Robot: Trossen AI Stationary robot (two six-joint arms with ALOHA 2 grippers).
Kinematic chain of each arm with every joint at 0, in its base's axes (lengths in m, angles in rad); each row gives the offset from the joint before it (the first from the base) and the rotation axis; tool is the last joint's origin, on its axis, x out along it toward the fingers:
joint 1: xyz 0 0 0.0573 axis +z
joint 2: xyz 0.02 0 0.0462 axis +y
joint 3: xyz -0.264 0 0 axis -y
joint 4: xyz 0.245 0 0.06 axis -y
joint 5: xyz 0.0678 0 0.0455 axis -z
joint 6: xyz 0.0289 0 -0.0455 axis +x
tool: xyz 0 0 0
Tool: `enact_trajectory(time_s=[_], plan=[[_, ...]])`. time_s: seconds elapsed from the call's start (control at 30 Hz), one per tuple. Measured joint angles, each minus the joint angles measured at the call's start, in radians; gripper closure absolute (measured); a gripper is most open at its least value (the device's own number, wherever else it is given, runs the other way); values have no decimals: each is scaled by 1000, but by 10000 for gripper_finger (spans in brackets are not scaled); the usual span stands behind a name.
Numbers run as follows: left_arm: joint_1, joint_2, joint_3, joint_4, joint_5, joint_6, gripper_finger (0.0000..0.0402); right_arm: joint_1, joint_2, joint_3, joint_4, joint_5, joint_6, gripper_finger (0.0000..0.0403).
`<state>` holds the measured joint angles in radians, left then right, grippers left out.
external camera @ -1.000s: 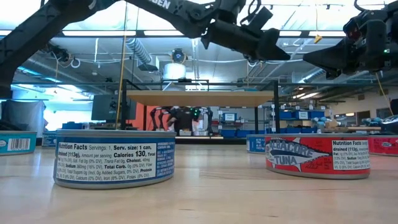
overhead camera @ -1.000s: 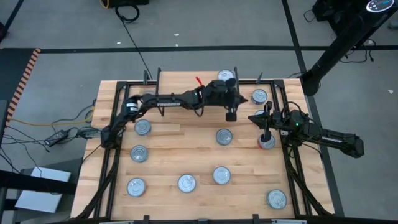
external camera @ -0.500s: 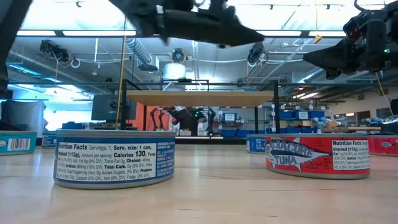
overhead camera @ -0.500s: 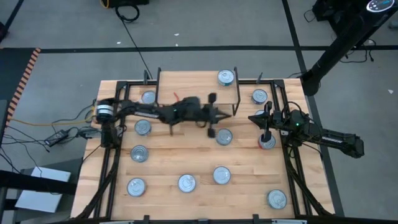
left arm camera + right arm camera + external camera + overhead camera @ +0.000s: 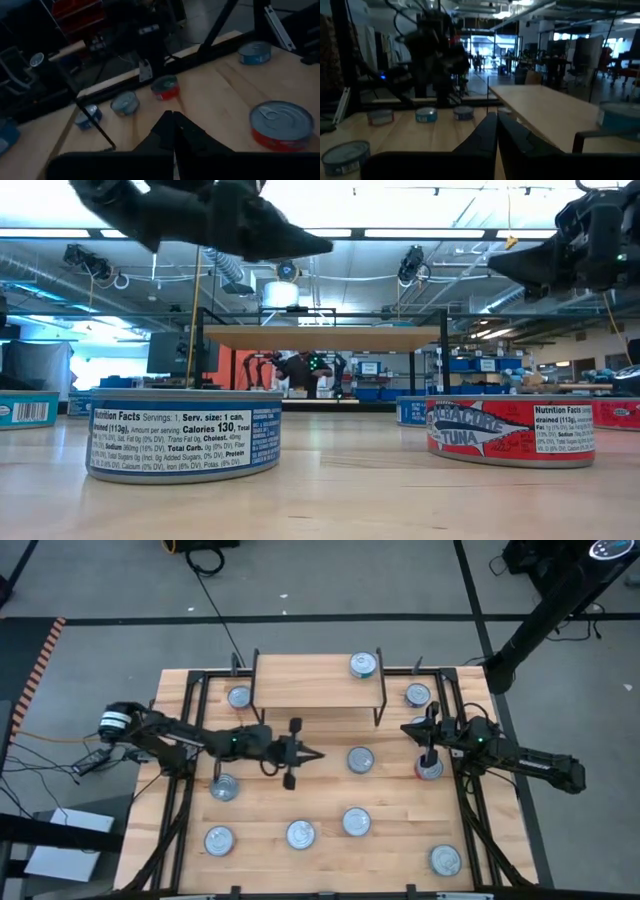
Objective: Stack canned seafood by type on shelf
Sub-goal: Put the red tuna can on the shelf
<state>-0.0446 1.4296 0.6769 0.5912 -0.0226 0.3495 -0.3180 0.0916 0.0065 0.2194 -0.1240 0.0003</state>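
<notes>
Even overhead light falls flat on the table [image 5: 300,805]; ceiling strips glare at twelve o'clock in the low view, while both wrist views are dim and motion-blurred

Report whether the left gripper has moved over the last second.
Yes. The left gripper has pulled back from the shelf toward the table's middle, empty and shut.

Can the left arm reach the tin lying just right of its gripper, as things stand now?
Probably yes. The left gripper, shut and empty, hangs over bare table, and nothing stands between it and that tin; it must open first.
</notes>
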Motion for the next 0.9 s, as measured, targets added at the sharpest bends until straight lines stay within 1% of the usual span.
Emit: enact_trajectory(time_s=[0.1, 0.17, 0.33, 0.47, 0.53, 0.67, 0.77, 0.9], plan=[[-20, -36, -55, 5, -8, -42, 401, 1, 0, 0, 43, -12, 5, 378], [-30, -48, -87, 6, -11, -48, 401, 2, 1, 0, 66, -15, 52, 378], [-37, -29, -113, 103, -12, -67, 401, -1, 12, 0, 112, 49, 67, 378], [-37, -26, -113, 97, -3, -66, 401, 11, 50, 0, 121, -2, 86, 390], [-37, -26, -113, 93, -1, -67, 401, 31, 81, 0, 124, -6, 99, 396], [-36, -26, -113, 94, 0, -66, 401, 87, 165, 30, 117, 13, 130, 395], [-36, -26, -113, 90, 0, -65, 401, 147, 251, 70, 113, 58, 143, 396], [-33, -26, -113, 84, 0, -64, 401, 243, 394, 139, 50, 147, 180, 395]])
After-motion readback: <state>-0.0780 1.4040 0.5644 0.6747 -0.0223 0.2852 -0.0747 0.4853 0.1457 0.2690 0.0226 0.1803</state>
